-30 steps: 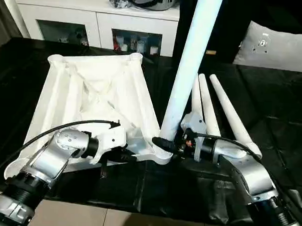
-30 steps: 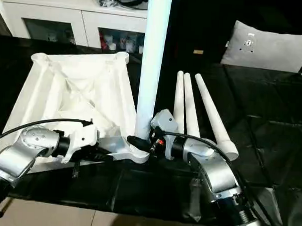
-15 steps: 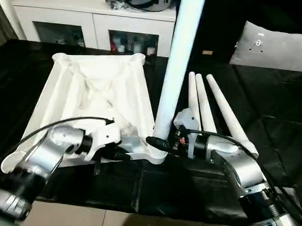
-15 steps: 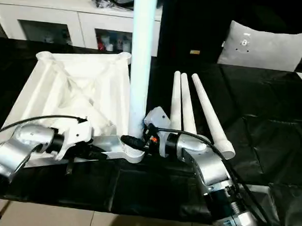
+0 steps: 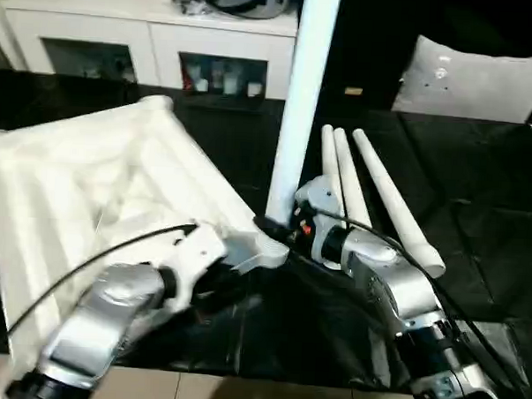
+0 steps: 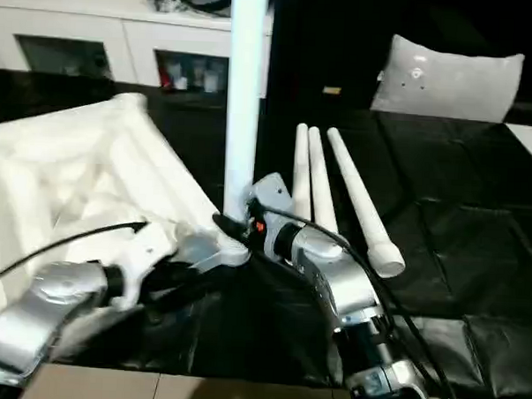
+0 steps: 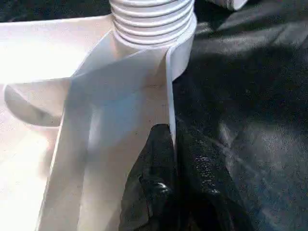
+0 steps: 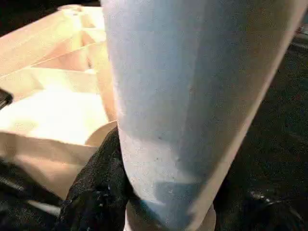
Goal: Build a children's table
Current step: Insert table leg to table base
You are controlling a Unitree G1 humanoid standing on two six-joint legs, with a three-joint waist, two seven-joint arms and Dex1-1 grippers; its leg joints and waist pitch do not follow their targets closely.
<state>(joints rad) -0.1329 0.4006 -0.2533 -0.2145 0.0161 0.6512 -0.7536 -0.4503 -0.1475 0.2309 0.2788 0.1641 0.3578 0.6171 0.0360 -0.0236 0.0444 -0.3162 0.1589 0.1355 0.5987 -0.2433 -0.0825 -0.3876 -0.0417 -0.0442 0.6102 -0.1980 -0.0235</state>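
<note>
Near the front edge of the desk (image 5: 476, 253), the table top (image 5: 81, 191) lies upside down with one leg (image 5: 296, 121) standing upright in its corner socket (image 7: 154, 24). Left fingers (image 7: 159, 192) pinch the top's rim; right fingers (image 8: 96, 187) grip the leg's base. Three legs (image 5: 363, 190) wait beside. Next, I think, comes tightening this leg.

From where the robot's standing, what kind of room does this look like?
Probably a living room in a home, set up as a work area: a white cabinet with glass doors holding small items, a grey cushion behind, and a black-covered work surface on which the table parts lie.
</note>
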